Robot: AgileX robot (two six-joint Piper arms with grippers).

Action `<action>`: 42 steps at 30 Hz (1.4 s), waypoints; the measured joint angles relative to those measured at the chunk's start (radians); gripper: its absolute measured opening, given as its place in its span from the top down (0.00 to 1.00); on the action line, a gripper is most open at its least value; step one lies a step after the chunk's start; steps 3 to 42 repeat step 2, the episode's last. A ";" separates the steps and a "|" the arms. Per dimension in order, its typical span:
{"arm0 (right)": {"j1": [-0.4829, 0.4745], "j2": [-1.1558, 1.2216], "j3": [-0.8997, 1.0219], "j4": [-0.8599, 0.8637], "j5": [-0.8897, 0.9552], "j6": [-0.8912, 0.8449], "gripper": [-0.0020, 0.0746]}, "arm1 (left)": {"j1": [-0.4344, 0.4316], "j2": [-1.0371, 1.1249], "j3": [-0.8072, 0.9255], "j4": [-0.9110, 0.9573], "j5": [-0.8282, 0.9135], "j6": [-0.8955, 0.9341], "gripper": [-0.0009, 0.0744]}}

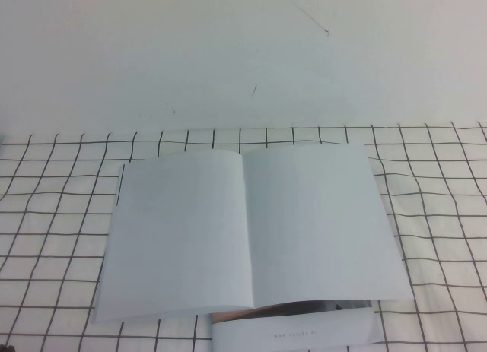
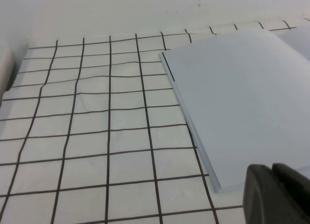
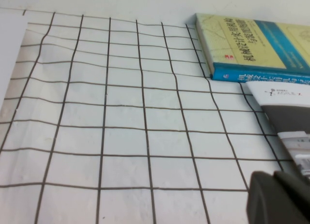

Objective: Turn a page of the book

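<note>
The book (image 1: 251,230) lies open and flat on the grid cloth, in the middle of the high view. Its left page (image 1: 183,238) and right page (image 1: 319,223) both face up blank and white, so no print tells them apart. Neither arm shows in the high view. In the left wrist view my left gripper (image 2: 272,168) is shut and empty, just off the book's (image 2: 242,98) outer left corner. In the right wrist view my right gripper (image 3: 274,174) is shut and empty over bare cloth, with a sliver of the book (image 3: 8,45) at the edge.
A black-lined white grid cloth (image 1: 441,215) covers the table. A white strip with small grey lettering (image 1: 293,333) lies under the book's near edge. Near the right gripper lie a teal and yellow textbook (image 3: 256,45) and a grey and white booklet (image 3: 286,103).
</note>
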 joint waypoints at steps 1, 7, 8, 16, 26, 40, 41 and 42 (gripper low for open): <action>0.000 0.000 0.000 0.000 0.000 0.000 0.98 | 0.000 0.000 0.000 0.000 0.000 0.000 0.99; 0.000 0.000 0.000 0.000 0.000 0.000 0.98 | 0.000 0.000 0.000 0.000 0.000 0.000 0.99; 0.000 0.000 0.000 0.000 0.000 0.000 0.98 | 0.000 0.000 0.000 0.000 0.000 0.000 0.99; 0.000 0.000 0.000 0.000 0.000 0.000 0.98 | 0.000 0.000 0.000 0.000 0.000 0.000 0.99; 0.000 0.000 0.000 0.000 0.000 0.000 0.98 | 0.000 0.000 0.000 0.000 0.000 0.000 0.99; 0.000 0.000 0.000 0.000 0.000 0.000 0.98 | 0.000 0.000 0.000 0.000 0.000 0.000 0.99; 0.000 0.000 0.000 0.000 0.000 0.000 0.98 | 0.000 0.000 0.000 0.000 0.000 0.000 0.99; 0.000 0.000 0.000 0.000 0.000 0.000 0.98 | 0.000 0.000 0.000 0.000 0.000 0.000 0.99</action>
